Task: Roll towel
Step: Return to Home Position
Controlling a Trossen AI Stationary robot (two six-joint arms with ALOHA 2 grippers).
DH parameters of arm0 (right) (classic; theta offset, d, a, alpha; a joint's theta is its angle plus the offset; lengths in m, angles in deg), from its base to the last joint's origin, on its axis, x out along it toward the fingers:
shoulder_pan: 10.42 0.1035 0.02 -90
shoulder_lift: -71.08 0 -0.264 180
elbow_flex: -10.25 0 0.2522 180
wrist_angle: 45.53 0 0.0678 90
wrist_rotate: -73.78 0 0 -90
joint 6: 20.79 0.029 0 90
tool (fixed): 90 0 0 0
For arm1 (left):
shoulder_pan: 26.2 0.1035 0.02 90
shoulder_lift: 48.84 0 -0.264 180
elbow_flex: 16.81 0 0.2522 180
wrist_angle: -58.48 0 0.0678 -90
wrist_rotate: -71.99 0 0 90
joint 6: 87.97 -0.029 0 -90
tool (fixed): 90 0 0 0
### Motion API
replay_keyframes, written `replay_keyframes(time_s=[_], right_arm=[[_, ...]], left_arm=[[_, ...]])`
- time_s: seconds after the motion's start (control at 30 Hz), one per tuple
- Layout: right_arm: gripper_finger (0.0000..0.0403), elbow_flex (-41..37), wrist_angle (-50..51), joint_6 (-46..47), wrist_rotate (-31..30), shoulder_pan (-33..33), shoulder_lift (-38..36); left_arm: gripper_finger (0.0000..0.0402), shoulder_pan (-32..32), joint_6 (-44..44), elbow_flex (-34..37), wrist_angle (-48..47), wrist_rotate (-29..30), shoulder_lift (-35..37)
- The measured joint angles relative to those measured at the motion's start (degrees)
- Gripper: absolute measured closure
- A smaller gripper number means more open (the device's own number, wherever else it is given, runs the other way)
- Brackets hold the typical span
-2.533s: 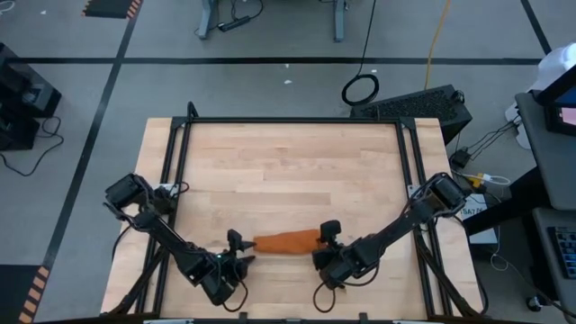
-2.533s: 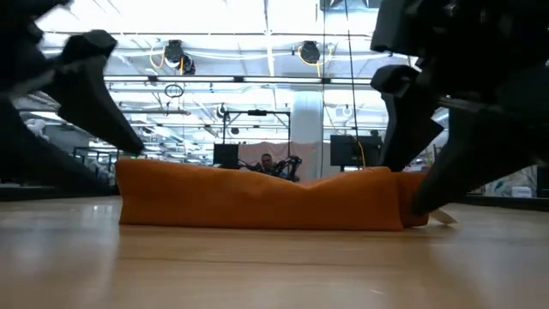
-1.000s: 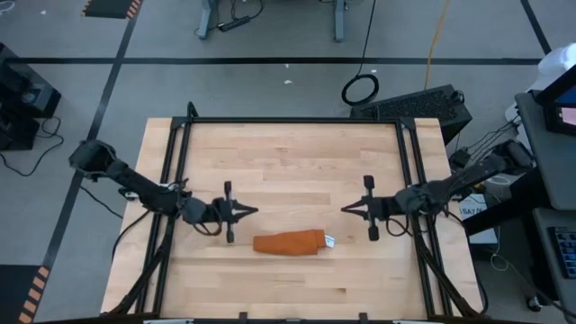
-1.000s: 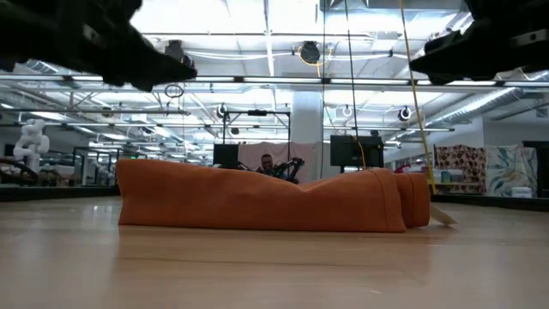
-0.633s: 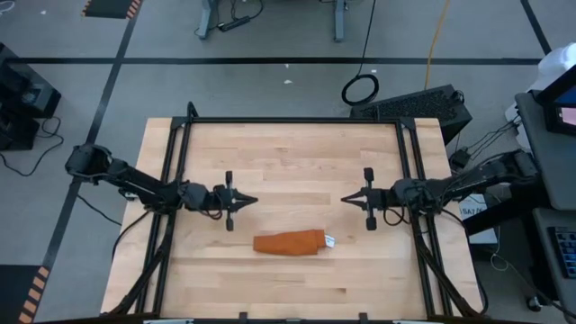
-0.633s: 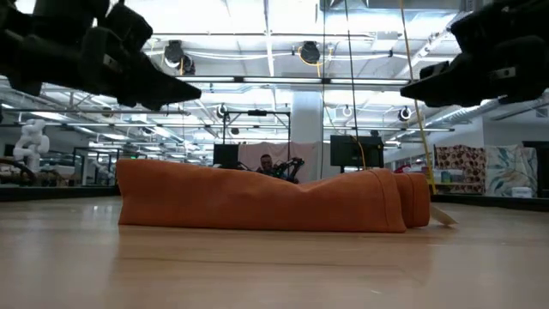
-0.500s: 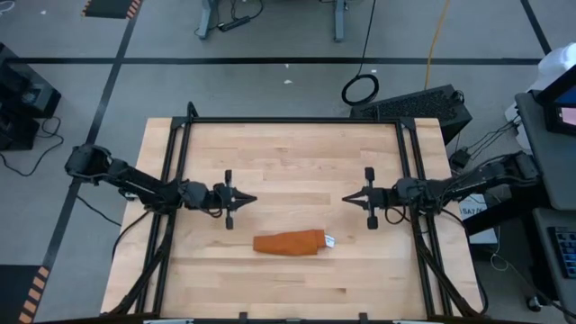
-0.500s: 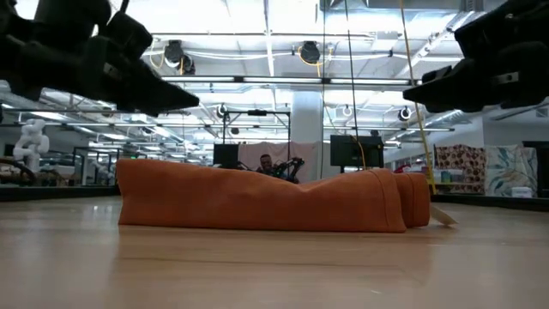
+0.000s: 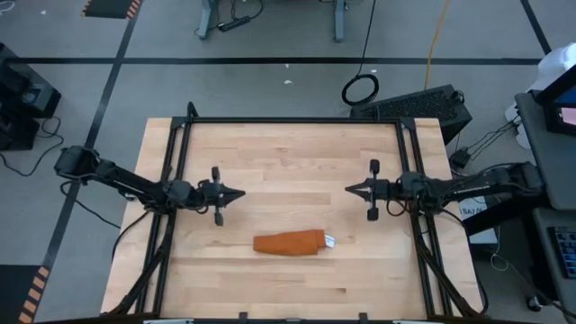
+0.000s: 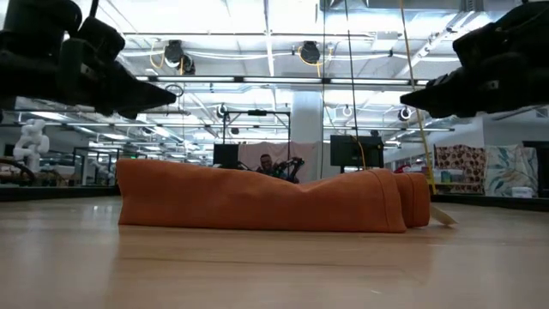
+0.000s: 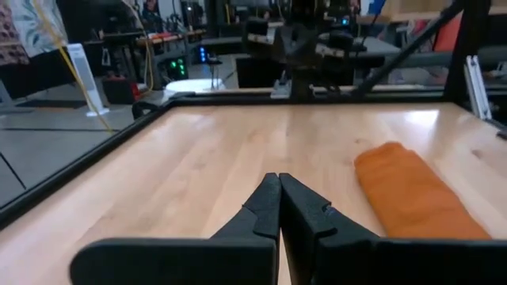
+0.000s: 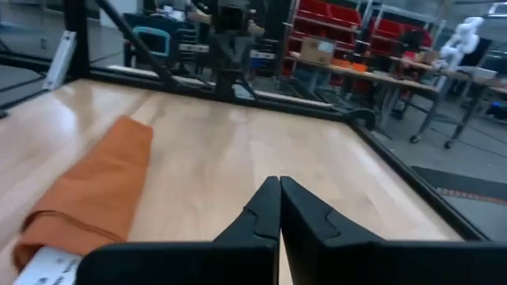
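Observation:
The burnt-orange towel (image 9: pixel 289 242) lies rolled into a short log on the table's near middle, resting on its long side, with its white tag (image 9: pixel 329 240) at the right end. It also shows in the low view (image 10: pixel 257 199) and in both wrist views (image 11: pixel 412 194) (image 12: pixel 91 186). My left gripper (image 9: pixel 241 193) hovers shut above the table's left middle, pointing right, apart from the towel. My right gripper (image 9: pixel 348 189) hovers shut above the right middle, pointing left. Their shut fingertips show close up in the wrist views (image 11: pixel 279 179) (image 12: pixel 279 182).
A black metal frame (image 9: pixel 288 120) runs around the wooden table (image 9: pixel 288 157). Bare wood lies between the two grippers and behind the towel. Beyond the table there are a cable coil (image 9: pixel 360 88) on the floor and equipment at the right.
Both arms have drawn back toward the far edge and a little outward: my left gripper toward the table's left edge, my right gripper toward the right edge. Both have shut. The rolled towel has not moved.

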Motion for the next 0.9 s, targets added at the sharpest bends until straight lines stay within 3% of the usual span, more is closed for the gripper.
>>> replay_keyframes(time_s=[0.4,0.63,0.9], right_arm=[[0.0403,0.0,16.7,4.3,0.4,-1.6,-12.6],[0.0403,0.0,24.6,7.4,7.2,-1.6,-20.3],[0.0403,0.0,31.4,7.1,7.5,-1.6,-27.8]], left_arm=[[0.0396,0.0,-1.0,0.0,-11.8,-0.1,14.8],[0.0396,-0.6,-0.7,0.0,-20.7,0.0,23.4],[0.0396,-1.7,0.7,0.0,-30.3,0.0,31.5]])
